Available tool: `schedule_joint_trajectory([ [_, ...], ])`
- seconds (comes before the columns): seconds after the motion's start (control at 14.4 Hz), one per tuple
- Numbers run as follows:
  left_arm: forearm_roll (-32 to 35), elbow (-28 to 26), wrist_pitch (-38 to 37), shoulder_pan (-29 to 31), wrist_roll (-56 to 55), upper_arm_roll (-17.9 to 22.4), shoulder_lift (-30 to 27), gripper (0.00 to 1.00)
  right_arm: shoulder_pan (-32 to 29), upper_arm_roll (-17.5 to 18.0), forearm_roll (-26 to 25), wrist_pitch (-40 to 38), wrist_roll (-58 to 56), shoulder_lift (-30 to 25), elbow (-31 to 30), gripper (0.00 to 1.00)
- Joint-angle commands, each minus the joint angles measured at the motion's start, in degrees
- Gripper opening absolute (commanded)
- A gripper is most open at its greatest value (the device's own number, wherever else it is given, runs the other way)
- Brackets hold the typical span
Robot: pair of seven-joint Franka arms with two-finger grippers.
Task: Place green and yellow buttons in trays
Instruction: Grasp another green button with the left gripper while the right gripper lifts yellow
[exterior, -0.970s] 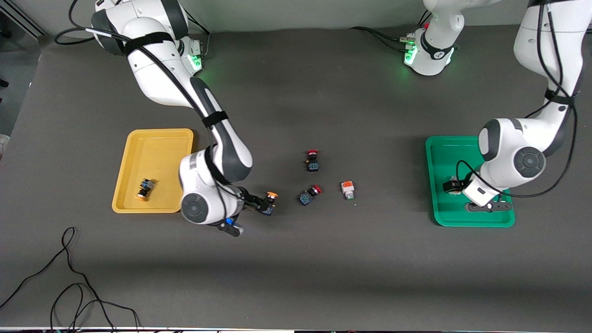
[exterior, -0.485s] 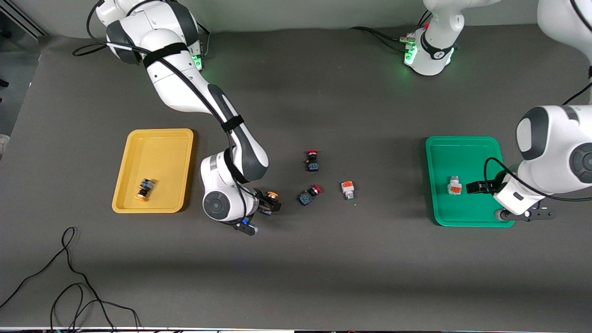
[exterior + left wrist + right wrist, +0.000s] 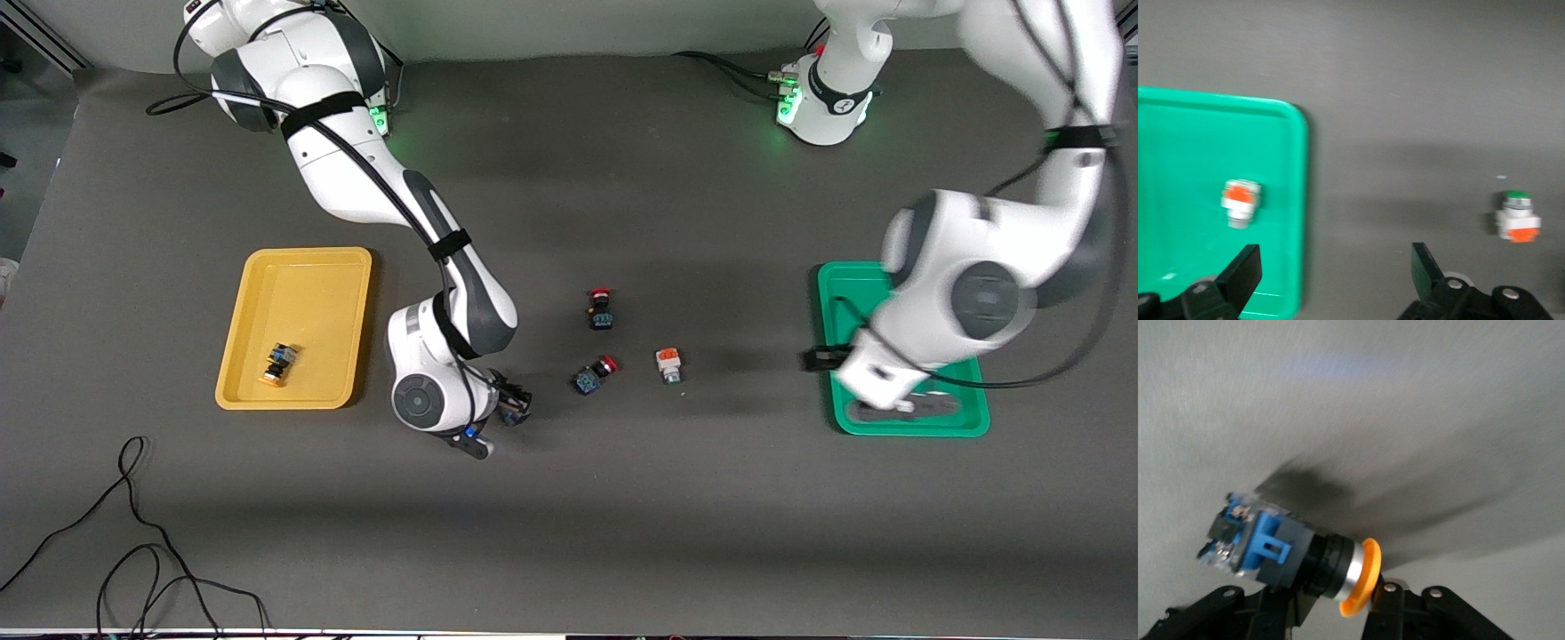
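My right gripper is closing on a yellow-capped button with a black and blue body, just above the table between the yellow tray and the loose buttons. A second yellow button lies in that tray. My left gripper is open and empty over the green tray. In the left wrist view its gripper straddles the tray's edge. A white button lies in the tray, hidden by the arm in the front view. Another green-tipped white button lies on the table, also in the left wrist view.
Two red-capped black-blue switches lie mid-table beside the loose white button. A black cable loops on the table near the front camera at the right arm's end.
My right gripper has come down to the yellow button. My left arm swung outward off the green tray, then back over it, leaving a white button inside.
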Motion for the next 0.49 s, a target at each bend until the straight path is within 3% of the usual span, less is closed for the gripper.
schedule_joint_trajectory([
  [0.0,-0.3,2.8,2.8,-7.8,-11.5,1.0,2.9,1.00,-2.5,-1.7,-0.1,-5.9,0.2,-4.2,0.8,0.00],
  [0.21,-0.4,3.1,6.0,-13.0,-17.0,1.0,5.1,1.00,-4.0,-5.2,-0.8,-13.8,-3.7,-9.2,-0.2,0.00],
  [0.42,-0.4,3.0,10.9,-15.7,-19.3,1.0,9.1,1.00,-4.0,-9.9,-0.8,-19.9,-9.1,-10.8,-0.4,0.00],
])
